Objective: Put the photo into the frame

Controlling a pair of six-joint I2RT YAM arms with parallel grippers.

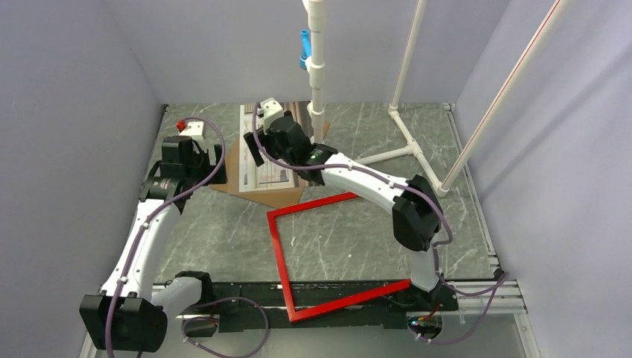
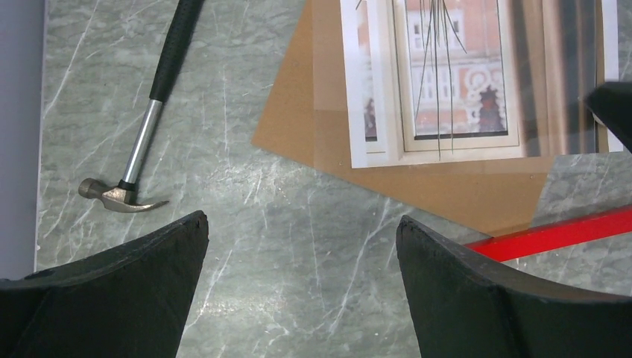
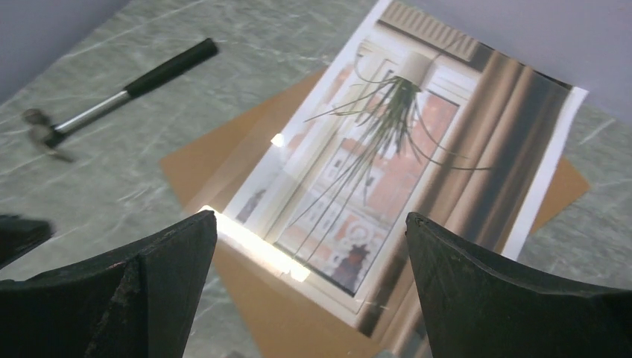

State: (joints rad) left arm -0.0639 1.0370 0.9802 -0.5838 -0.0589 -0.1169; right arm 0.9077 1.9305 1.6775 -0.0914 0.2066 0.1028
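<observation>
The photo (image 1: 259,176) of a spiky plant at a window lies face up on a brown backing board (image 1: 229,170) at the back of the table. A clear pane with glare seems to lie over the photo (image 3: 417,149). The red frame (image 1: 277,253) lies flat in front of it, its near corner over the table's front edge. My right gripper (image 3: 309,217) hovers open above the photo's near edge, nothing between its fingers. My left gripper (image 2: 302,220) is open over bare table, left of the board (image 2: 313,127); the photo (image 2: 462,74) and a strip of the frame (image 2: 551,235) show beyond it.
A claw hammer (image 2: 141,149) with a black grip lies on the table left of the board, also in the right wrist view (image 3: 119,93). A white pipe stand (image 1: 317,67) rises by the photo's right edge, its feet (image 1: 410,142) spreading to the right. Grey walls enclose the table.
</observation>
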